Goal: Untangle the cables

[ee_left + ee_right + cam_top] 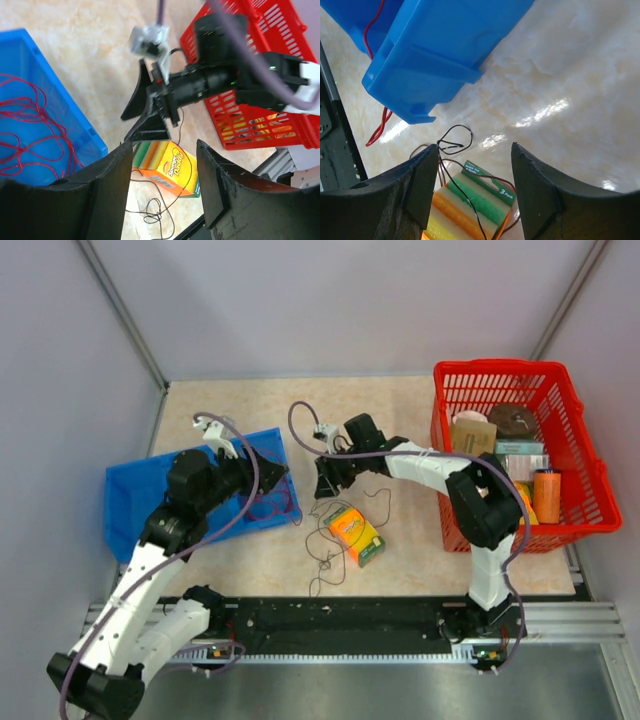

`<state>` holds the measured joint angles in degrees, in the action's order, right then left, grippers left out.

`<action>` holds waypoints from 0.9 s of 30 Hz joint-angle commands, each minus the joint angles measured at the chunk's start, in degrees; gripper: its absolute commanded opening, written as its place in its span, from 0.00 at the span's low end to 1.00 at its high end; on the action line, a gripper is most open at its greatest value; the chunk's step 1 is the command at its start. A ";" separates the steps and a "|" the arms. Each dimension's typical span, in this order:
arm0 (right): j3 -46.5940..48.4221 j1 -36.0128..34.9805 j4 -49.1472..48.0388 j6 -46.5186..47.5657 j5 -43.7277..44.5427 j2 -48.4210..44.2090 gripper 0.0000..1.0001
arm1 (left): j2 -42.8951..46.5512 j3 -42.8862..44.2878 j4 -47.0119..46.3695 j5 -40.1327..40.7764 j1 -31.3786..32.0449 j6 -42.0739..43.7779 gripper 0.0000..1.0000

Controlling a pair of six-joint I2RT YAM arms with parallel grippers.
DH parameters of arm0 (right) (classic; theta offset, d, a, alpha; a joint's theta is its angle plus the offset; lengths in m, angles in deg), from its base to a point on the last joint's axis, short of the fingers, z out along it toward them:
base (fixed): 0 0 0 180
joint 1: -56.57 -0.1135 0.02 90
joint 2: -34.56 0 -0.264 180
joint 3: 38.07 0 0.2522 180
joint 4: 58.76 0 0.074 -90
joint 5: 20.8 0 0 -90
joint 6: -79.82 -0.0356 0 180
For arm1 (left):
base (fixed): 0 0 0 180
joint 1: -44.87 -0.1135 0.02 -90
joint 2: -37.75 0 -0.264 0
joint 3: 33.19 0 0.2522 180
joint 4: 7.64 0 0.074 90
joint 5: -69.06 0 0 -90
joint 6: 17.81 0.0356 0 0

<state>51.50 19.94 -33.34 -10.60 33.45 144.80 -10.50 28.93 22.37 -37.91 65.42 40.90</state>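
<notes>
My left gripper [164,150] hung over the right end of the blue bin [130,500], its fingers apart with nothing between them, pointing toward my right gripper [475,150] close by on the tabletop's [250,400] middle. The right gripper's fingers also stood apart, tilted down over the sponge pack [356,535], with thin black strands in the gap below them; I could not tell whether they touched a finger. Room was tight between the bin's right wall and the sponge pack, and tighter between my two wrists. Bare tabletop stretched behind both grippers to the far edge, and a narrower strip lay between the sponge pack and the red basket [500,368] at the right edge. The red cables [30,125] lay as loose, overlapping loops inside the bin's right end, with no single direction, and one strand spilled out onto the tabletop by the bin's near right corner. The black cables [325,540] lay on the tabletop beside and over the sponge pack, their long axis running from under my right gripper toward the near edge, ending in small loops.
</notes>
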 commanded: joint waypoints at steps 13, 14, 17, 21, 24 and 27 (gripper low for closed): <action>5.40 -2.58 13.56 6.14 -6.43 2.62 0.24 | 2.99 3.06 -0.25 1.42 -0.17 1.93 0.59; 5.57 -2.58 13.48 6.31 -6.61 2.27 0.11 | 2.90 3.14 -0.60 1.15 -0.17 1.93 0.59; 5.66 -1.79 9.71 2.90 -0.57 -1.59 0.00 | 2.37 2.97 -1.74 0.19 -0.17 1.67 0.63; 8.03 1.81 6.10 -5.36 4.89 -9.32 0.00 | 1.06 2.09 -6.22 -4.11 -0.17 -0.08 0.74; 8.39 2.52 4.25 -8.88 10.07 -16.35 0.00 | -0.09 1.74 -11.22 -8.76 -0.08 -2.54 0.80; 10.49 3.13 4.95 -13.53 13.24 -21.45 0.00 | -1.67 1.65 -18.15 -13.34 0.71 -5.18 0.81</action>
<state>56.20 22.35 -23.57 -16.61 40.95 133.61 -10.94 29.65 16.97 -43.53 65.40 39.54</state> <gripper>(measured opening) 0.007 0.808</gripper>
